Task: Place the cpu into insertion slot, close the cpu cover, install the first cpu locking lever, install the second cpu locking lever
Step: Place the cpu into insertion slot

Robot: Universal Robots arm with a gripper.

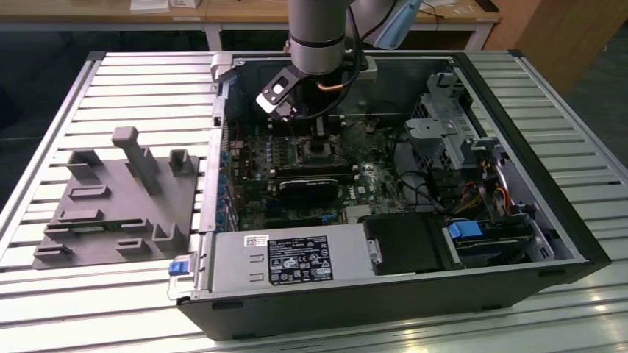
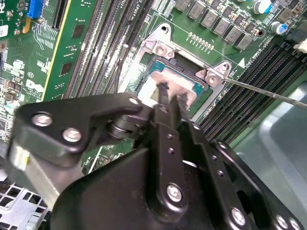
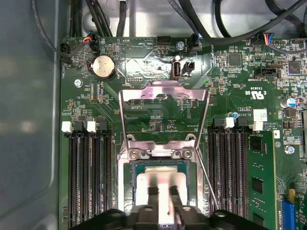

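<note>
1. Gripper (image 3: 162, 191): fingers drawn close together with only a thin gap. The tips sit on the top face of the cpu (image 3: 160, 178), inside its edges, not clamped round it.
2. The cpu lies flat directly under the tips, within the square of the insertion slot (image 3: 144, 166). I cannot tell whether it is fully seated.
3. A thin locking lever (image 3: 207, 184) runs along one side of the slot, unlatched and clear of the gripper.
4. Memory slots (image 3: 88, 177) flank the socket closely on both sides, so there is little sideways room.
5. Beyond the slot, the cpu cover (image 3: 165, 90) lies open. It is hinged at the slot's far edge, and its long axis points straight away from the gripper.
6. Farther off are a coin cell (image 3: 103, 67) and cables (image 3: 225, 38) at the board's edge.
7. In the exterior view, the arm (image 1: 316, 37) comes down into the computer case (image 1: 393, 309), with its walls well apart from it.
</note>
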